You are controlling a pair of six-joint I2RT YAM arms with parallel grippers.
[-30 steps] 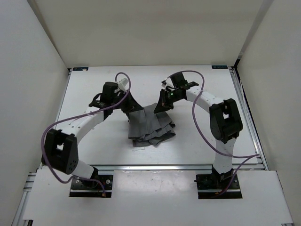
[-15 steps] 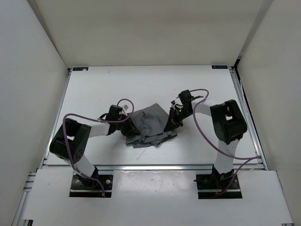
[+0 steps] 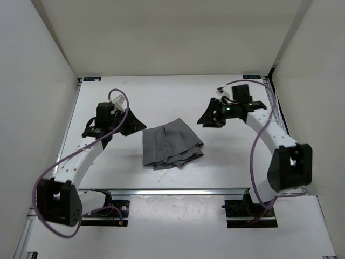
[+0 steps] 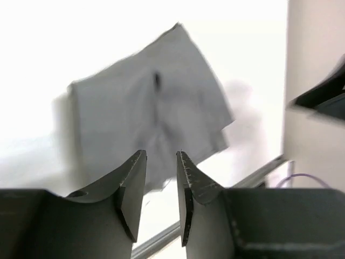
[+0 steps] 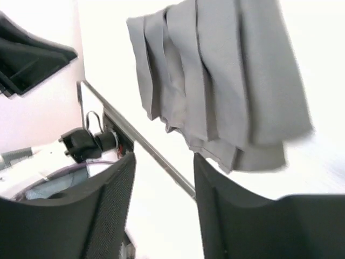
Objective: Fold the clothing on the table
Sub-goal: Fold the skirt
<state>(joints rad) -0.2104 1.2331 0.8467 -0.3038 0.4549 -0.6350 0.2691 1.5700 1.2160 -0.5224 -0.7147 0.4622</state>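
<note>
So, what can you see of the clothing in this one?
The clothing is dark grey, soft-looking fabric with long parallel pleats, folded into a compact, roughly four-sided stack; uneven layer edges show along its near side. It lies flat near the middle of the white table, resting on it alone. The left gripper and right gripper flank it, apart from it, jaws open and empty.

White desk with a single garment on it, seen from above.
The dark grey pleated clothing lies flat on the desk just below the centre of the frame, folded into a rough four-sided shape. Its pleats run from upper edge to lower edge, and layered hem edges step out at the lower right. Silver rails border the desk along the lower and right sides of the frame — both wrist views show the cloth blurred on the bright white surface.
</note>
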